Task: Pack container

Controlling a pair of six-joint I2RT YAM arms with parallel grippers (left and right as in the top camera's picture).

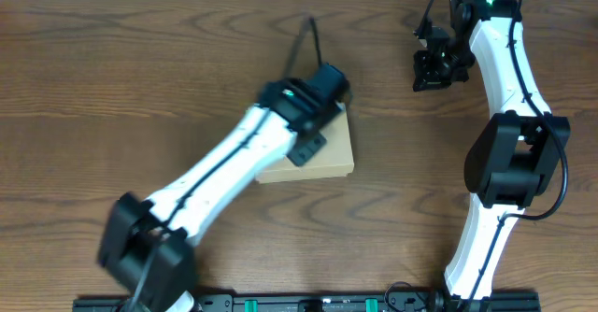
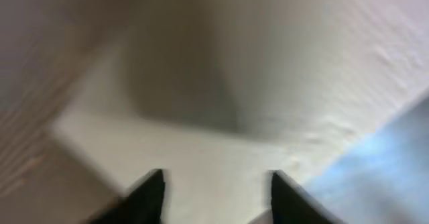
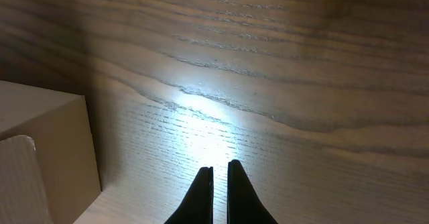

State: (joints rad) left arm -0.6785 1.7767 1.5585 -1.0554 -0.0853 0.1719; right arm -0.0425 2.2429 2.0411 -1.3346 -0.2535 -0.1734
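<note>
The tan cardboard container (image 1: 329, 155) lies near the middle of the table, mostly covered by my left arm. My left gripper (image 1: 329, 86) hovers over its far edge. In the left wrist view the jaws (image 2: 216, 184) are open, very close above a pale blurred cardboard surface (image 2: 201, 96), with nothing between them. My right gripper (image 1: 432, 69) is at the far right of the table, apart from the box. In the right wrist view its jaws (image 3: 220, 177) are shut and empty above bare wood, with the box's corner (image 3: 40, 137) at the left edge.
The brown wood table (image 1: 140, 69) surrounds the box. A thin dark cable (image 1: 308, 39) rises from the left wrist. The right arm's base (image 1: 397, 302) stands at the right. A black rail (image 1: 299, 303) runs along the front edge.
</note>
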